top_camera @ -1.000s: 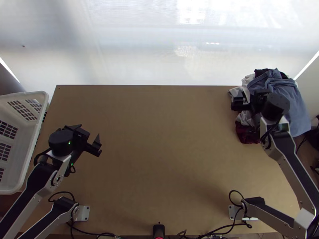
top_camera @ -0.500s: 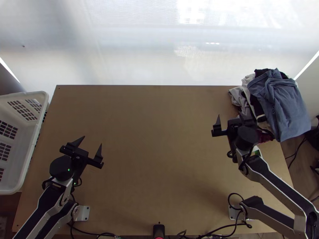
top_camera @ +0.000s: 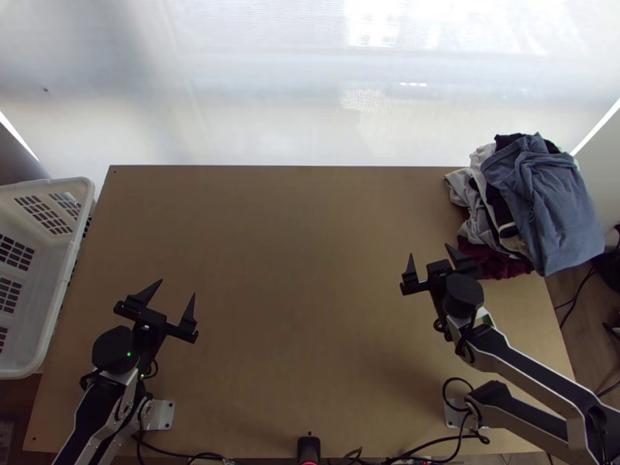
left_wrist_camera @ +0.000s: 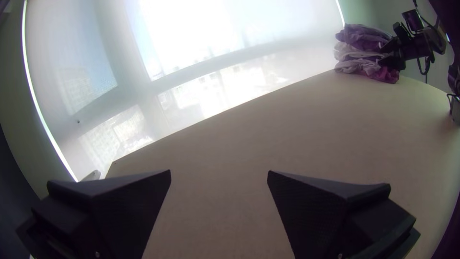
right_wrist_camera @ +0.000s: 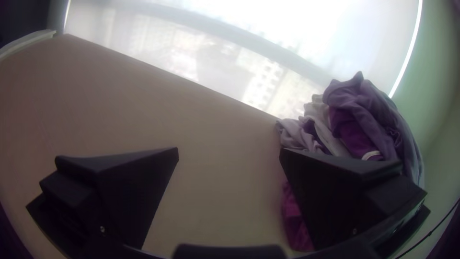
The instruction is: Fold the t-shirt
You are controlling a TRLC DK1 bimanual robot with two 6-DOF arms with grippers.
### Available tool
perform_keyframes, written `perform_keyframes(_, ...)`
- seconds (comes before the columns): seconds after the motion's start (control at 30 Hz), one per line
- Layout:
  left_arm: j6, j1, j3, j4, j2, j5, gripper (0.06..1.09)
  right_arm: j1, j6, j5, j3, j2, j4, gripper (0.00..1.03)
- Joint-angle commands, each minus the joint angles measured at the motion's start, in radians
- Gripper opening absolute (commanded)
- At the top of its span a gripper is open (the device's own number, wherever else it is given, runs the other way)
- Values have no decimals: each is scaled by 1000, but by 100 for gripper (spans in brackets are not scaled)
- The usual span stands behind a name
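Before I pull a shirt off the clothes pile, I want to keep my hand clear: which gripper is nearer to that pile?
The right one. The right gripper is just beside the pile, on its near side; the left gripper is across the table.

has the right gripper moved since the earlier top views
Yes. In the top view, the right gripper has moved from over the clothes pile down the picture, away from the far edge of the table.

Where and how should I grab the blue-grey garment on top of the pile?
Take the garment by its edge nearest the middle of the wooden table, right gripper probably from that side: it drapes rumpled over the pile, that edge uncovered.
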Motion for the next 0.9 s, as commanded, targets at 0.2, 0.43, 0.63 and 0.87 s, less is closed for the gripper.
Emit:
perform_keyframes(0.2,22,60,-16,-191,-232,49,104,174,-142,1,-141,-107,26,98)
perform_keyframes(0.43,20,60,-16,-191,-232,60,104,173,-204,14,-203,-282,-72,98)
perform_keyframes(0.63,20,59,-16,-194,-232,75,104,153,-197,12,-204,-440,-305,98)
perform_keyframes(0.87,22,63,-16,-194,-232,78,104,174,-181,5,-207,-722,-604,98)
